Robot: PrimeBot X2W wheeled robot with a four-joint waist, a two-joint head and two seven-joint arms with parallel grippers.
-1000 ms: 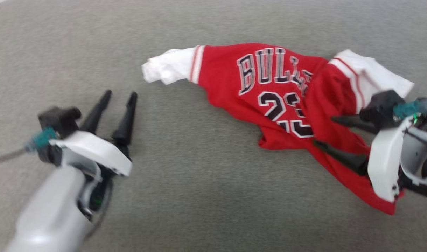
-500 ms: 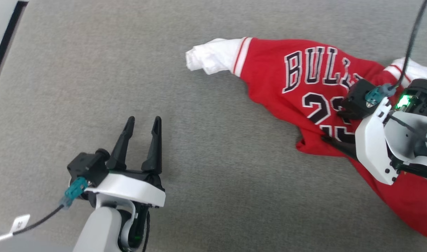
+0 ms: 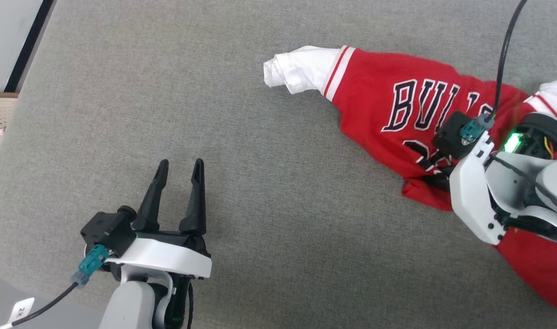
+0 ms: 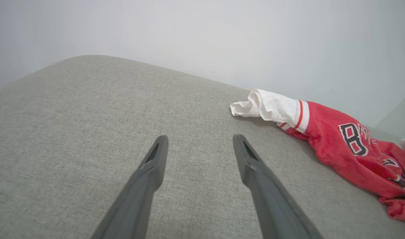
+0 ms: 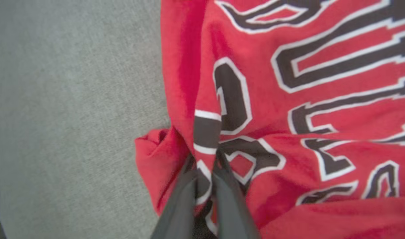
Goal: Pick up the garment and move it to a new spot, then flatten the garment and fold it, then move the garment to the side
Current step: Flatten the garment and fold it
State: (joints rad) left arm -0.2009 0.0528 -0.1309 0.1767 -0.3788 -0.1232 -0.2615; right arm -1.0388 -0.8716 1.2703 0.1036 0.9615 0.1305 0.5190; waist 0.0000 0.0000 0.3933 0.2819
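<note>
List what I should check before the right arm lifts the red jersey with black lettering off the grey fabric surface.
1. Right gripper shut on a fold of the red short-sleeved jersey: ok.
2. Left gripper open, apart from the jersey, over the grey fabric surface: ok.
3. Jersey lying flat: not ok, crumpled, white sleeve bunched.
4. Grip holds one layer or several: cannot tell.
5. Bare surface beside the jersey for a new spot: ok.

1 red shirt (image 3: 379,100) with 2 white sleeves (image 3: 301,71) at the upper right of the frame. 2 tools, the left tool (image 3: 181,162) and the right tool (image 5: 205,159), each with 2 dark fingers (image 3: 196,196).
</note>
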